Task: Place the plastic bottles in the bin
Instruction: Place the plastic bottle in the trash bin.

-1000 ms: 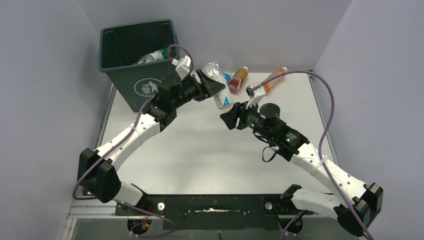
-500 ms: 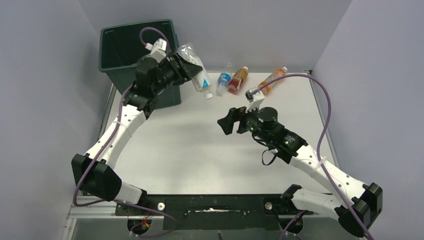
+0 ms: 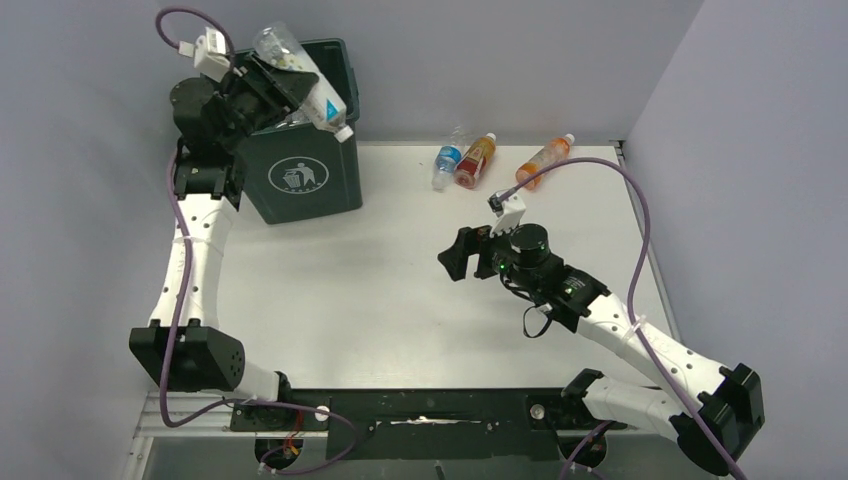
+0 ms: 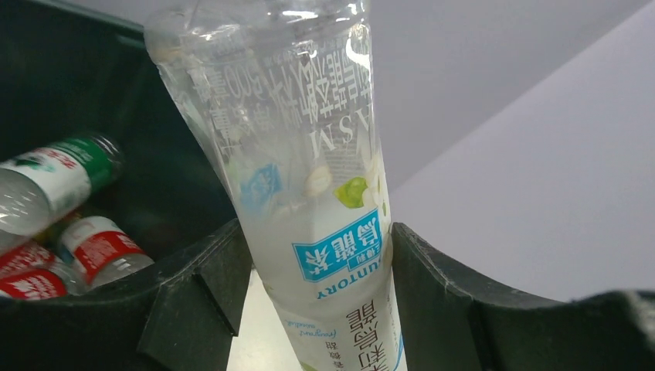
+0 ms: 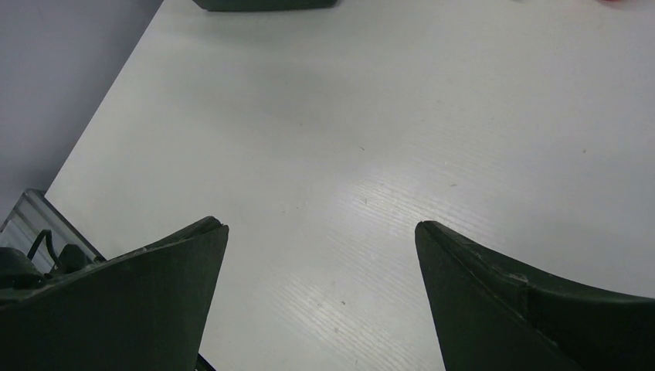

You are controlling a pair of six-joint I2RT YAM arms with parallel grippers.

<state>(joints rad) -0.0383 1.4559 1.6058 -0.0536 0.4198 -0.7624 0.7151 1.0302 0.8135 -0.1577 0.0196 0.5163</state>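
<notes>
My left gripper [image 3: 287, 88] is shut on a clear plastic bottle [image 3: 308, 82] with a blue and white label and holds it tilted over the open top of the dark green bin [image 3: 300, 180]. In the left wrist view the bottle [image 4: 309, 185] sits between both fingers, and several red- and green-labelled bottles [image 4: 54, 174] lie inside the bin [image 4: 162, 116]. Three bottles lie at the back of the table: a blue-labelled one [image 3: 445, 163], a red-orange one [image 3: 475, 160] and an orange one [image 3: 545, 160]. My right gripper [image 3: 455, 255] [image 5: 320, 228] is open over bare table.
The bin stands at the table's back left corner, with grey walls close behind and on its left. The white table [image 5: 386, 116] spreads under the right gripper, and the bin's base [image 5: 263, 3] shows at the top of the right wrist view.
The left arm has swung the bottle up and to the left, from above the back of the table to over the bin. The right gripper has opened and drawn back a little.
</notes>
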